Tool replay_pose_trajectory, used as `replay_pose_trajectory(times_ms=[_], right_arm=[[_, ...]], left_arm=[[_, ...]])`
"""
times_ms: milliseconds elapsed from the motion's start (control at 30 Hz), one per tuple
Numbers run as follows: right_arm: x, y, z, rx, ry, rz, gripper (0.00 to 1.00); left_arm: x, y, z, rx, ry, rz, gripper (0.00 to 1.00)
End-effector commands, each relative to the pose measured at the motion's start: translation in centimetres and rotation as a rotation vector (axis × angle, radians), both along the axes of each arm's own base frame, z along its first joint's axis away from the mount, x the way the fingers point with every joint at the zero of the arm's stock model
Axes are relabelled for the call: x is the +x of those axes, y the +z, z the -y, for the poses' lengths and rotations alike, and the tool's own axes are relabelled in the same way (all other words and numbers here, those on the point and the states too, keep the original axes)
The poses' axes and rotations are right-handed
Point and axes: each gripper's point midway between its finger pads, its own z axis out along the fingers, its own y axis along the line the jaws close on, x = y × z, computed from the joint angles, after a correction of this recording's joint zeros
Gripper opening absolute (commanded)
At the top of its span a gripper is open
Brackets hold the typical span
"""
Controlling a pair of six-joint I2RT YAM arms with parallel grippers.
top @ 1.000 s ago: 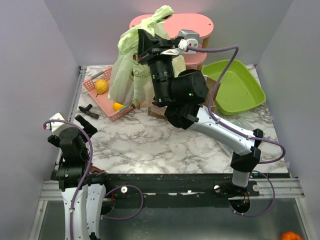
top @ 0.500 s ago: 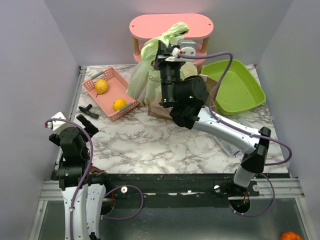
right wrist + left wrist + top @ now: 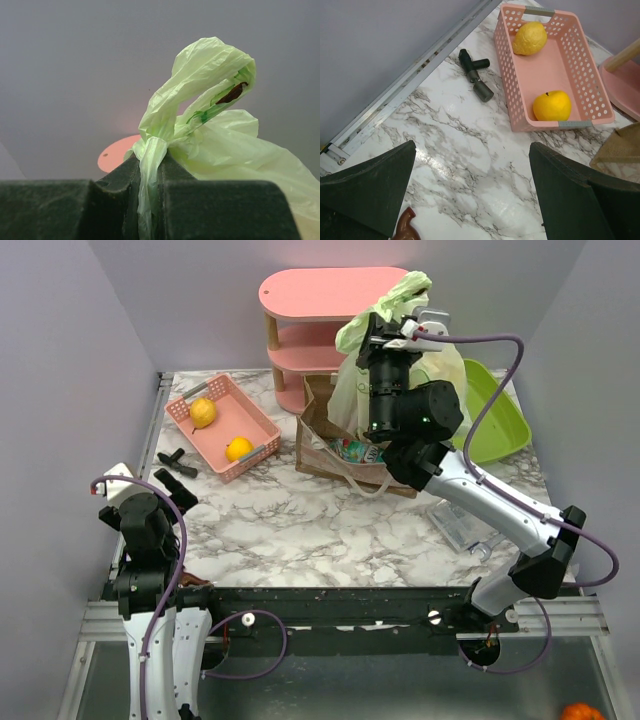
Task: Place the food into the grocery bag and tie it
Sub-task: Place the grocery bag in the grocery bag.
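Observation:
The grocery bag is thin pale-green plastic. It hangs bunched in the air at the back right, in front of the pink shelf. My right gripper is shut on its twisted top. In the right wrist view a strip of the bag is pinched between the fingers of that gripper, with a loop standing above them. What lies inside the bag is hidden. A teal-and-red packet shows in the brown paper bag. My left gripper is open and empty over bare marble at the near left.
A pink basket at the back left holds a lemon and a yellow-orange fruit. A black tool lies beside it. A green tray sits at the back right. A clear plastic piece lies under the right arm.
My right arm has swung the green bag rightward in front of the shelf, uncovering the brown paper bag. The left arm has not moved.

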Motion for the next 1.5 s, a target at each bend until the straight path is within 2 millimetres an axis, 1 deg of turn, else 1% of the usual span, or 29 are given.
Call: replay_pose_trajectory(times_ms=[0, 167, 300, 433, 667, 767, 900, 933, 1033, 1200, 1367, 1467], right_arm=[[0.2, -0.3, 0.0, -0.008, 0.033, 0.014, 0.01], [1.2, -1.0, -0.4, -0.032, 0.039, 0.003, 0.01], [1.6, -1.4, -1.7, -0.049, 0.074, -0.012, 0.01], [2.3, -2.3, -3.1, -0.078, 0.096, -0.033, 0.01], [3.4, -3.0, -3.8, -0.128, 0.071, -0.04, 0.01], [4.1, -3.8, -2.8, -0.141, 0.024, -0.058, 0.01], [4.8, -4.9, -0.2, -0.141, -0.034, -0.091, 0.01], [4.8, -5.0, 0.5, -0.137, -0.046, -0.096, 0.01], [4.8, -6.2, 2.0, -0.131, -0.062, -0.119, 0.01], [4.6, -9.6, 3.0, -0.143, -0.062, -0.183, 0.01], [4.1, -11.5, 4.4, -0.154, -0.086, -0.218, 0.01], [4.0, -12.1, 5.4, -0.17, -0.11, -0.232, 0.01]], left_arm=[[0.5, 0.0, 0.3, 0.003, -0.025, 0.004, 0.98], [0.5, -0.1, 0.3, 0.004, -0.027, 0.002, 0.98], [0.4, 0.0, 0.3, 0.004, -0.026, 0.003, 0.98], [0.4, 0.0, 0.3, 0.006, -0.025, 0.004, 0.99], [0.4, 0.0, 0.3, 0.008, -0.029, 0.004, 0.99], [0.4, 0.0, 0.3, 0.009, -0.028, 0.005, 0.99], [0.4, 0.0, 0.3, 0.009, -0.028, 0.009, 0.99], [0.4, 0.1, 0.3, 0.009, -0.03, 0.009, 0.99], [0.4, 0.1, 0.4, 0.008, -0.031, 0.009, 0.99], [0.4, 0.0, 0.3, 0.01, -0.031, 0.007, 0.99], [0.4, 0.0, 0.3, 0.01, -0.031, 0.008, 0.98], [0.4, 0.0, 0.3, 0.01, -0.031, 0.006, 0.99]])
